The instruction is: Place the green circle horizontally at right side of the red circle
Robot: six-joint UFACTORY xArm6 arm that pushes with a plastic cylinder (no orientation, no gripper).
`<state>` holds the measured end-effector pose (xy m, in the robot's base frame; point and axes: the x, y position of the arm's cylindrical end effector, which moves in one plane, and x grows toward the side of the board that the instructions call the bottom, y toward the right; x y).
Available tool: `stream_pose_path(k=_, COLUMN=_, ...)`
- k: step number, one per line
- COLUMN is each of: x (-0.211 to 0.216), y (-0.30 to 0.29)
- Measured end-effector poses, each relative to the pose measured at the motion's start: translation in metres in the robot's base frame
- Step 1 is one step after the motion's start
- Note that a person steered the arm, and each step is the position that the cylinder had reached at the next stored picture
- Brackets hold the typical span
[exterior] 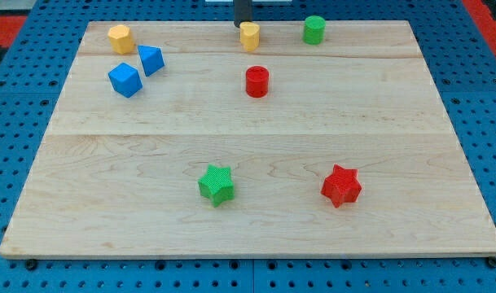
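The green circle [314, 29] stands near the view's top edge, right of centre. The red circle [257, 81] stands lower and to its left, near the board's upper middle. My tip [243, 25] comes down from the view's top and ends just at the upper left of a yellow block [249, 36]. The tip is well to the left of the green circle and above the red circle, touching neither.
A yellow block [121, 38] sits at the top left, with two blue blocks [151, 60] [125, 79] just below it. A green star [217, 184] and a red star [341, 185] lie near the bottom. The wooden board [394, 122] rests on a blue pegboard.
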<state>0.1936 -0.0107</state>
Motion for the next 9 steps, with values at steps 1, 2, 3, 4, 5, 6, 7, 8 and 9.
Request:
stream_pose_path(k=1, x=0.0, y=0.0)
stream_pose_path(k=2, x=0.0, y=0.025)
stream_pose_path(k=3, x=-0.001, y=0.078)
stream_pose_path(k=4, x=0.002, y=0.107)
stream_pose_path(k=5, x=0.017, y=0.13)
stream_pose_path(k=6, x=0.043, y=0.142)
stream_pose_path(k=7, x=0.045, y=0.172)
stream_pose_path(k=8, x=0.05, y=0.188)
stream_pose_path(k=9, x=0.061, y=0.216)
